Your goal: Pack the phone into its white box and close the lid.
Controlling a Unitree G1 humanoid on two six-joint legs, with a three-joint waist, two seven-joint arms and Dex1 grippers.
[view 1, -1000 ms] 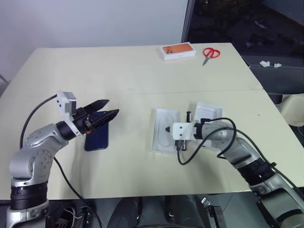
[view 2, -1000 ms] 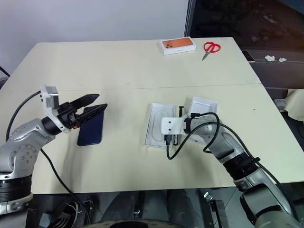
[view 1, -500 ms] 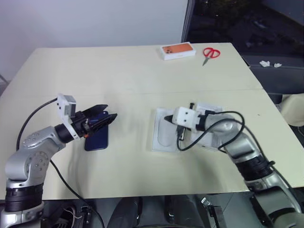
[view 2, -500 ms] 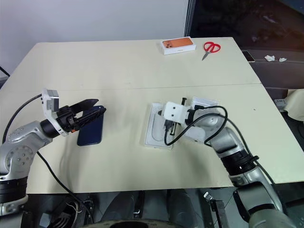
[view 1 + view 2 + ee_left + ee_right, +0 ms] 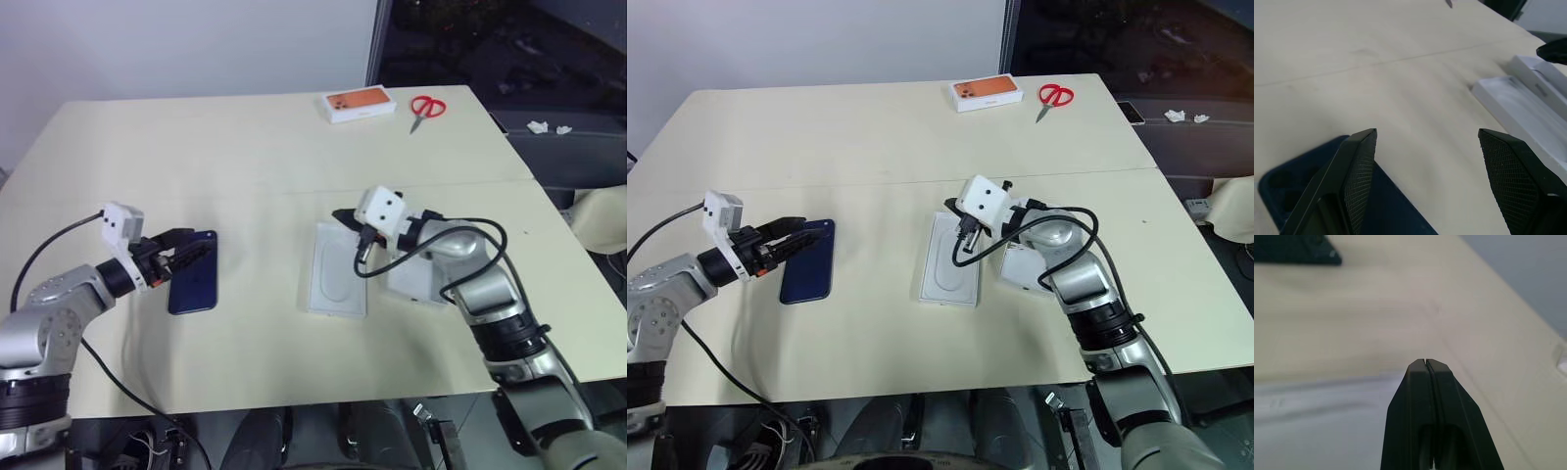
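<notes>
Worryingly, the spread-jawed left gripper (image 5: 795, 238) could skate the flat, glossy phone (image 5: 808, 273) across the table (image 5: 872, 137), while the clenched, empty right gripper (image 5: 344, 216) hovers over the white insert (image 5: 336, 281).

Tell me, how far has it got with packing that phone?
Nothing is packed yet. The slim dark navy-blue phone lies flat on the table, and the left tool hovers open at it, not gripping. The right tool is shut and empty above the white rectangular cardboard pieces. Grasping, boxing and lidding all remain.
</notes>
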